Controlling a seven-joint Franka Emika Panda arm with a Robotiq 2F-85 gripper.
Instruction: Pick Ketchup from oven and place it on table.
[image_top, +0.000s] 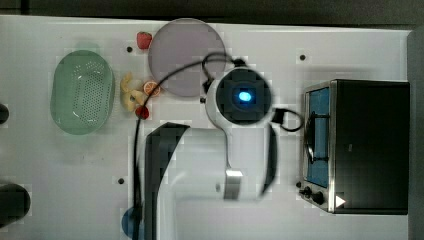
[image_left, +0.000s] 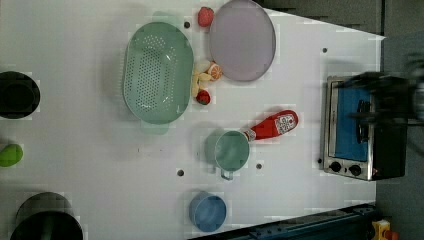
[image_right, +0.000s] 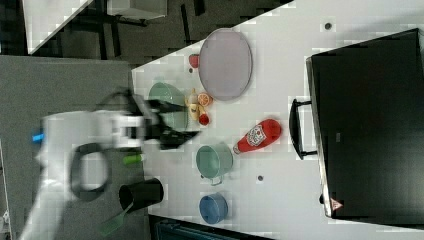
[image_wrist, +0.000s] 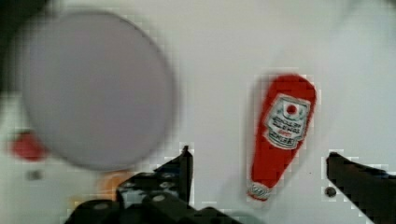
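Ketchup (image_wrist: 281, 140): slim red bottle, white-red label, lying flat on table (image_left: 300, 200), cap beside green cup (image_left: 231, 150). Gripper (image_wrist: 259, 172) spread wide above, empty. Oven (image_left: 360, 125) near.

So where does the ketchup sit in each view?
Top view: hidden under the arm.
Left view: ketchup lying on the table, between the green cup and the oven.
Right view: ketchup lying between cup and oven handle.
Wrist view: ketchup lying between the open claw fingers.
Shared landmark: the grey plate.
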